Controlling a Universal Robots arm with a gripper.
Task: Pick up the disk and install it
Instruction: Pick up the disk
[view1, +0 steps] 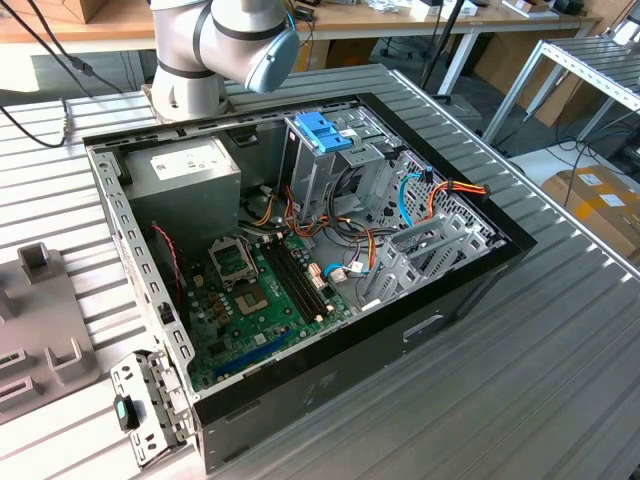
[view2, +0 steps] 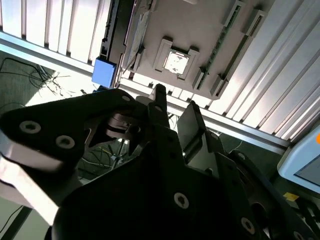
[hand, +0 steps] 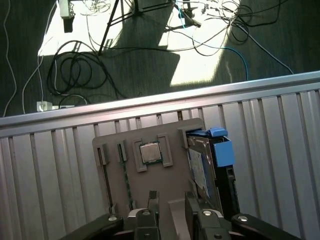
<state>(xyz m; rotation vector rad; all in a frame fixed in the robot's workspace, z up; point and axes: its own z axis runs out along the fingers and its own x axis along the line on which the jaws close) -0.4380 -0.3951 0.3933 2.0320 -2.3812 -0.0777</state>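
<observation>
The disk (hand: 201, 169) stands on edge in a slot at one side of a grey fixture plate (hand: 120, 200), with its blue carrier rails (hand: 221, 150) showing. In the second wrist view the disk's blue rail end (view2: 104, 73) shows beside the same plate (view2: 200, 30). My gripper (hand: 171, 202) hovers above the plate, beside the disk and apart from it. It is open, with nothing between its fingers (view2: 160, 97).
The plate also holds a processor chip (hand: 150, 152) and a memory stick (hand: 125, 172). In the exterior view an open computer case (view1: 420, 330) lies on the ribbed metal table, with a light-blue latch (view1: 322, 130), a grey power supply (view1: 185, 175) and a motherboard (view1: 260, 300). Cables lie on the floor (hand: 80, 75).
</observation>
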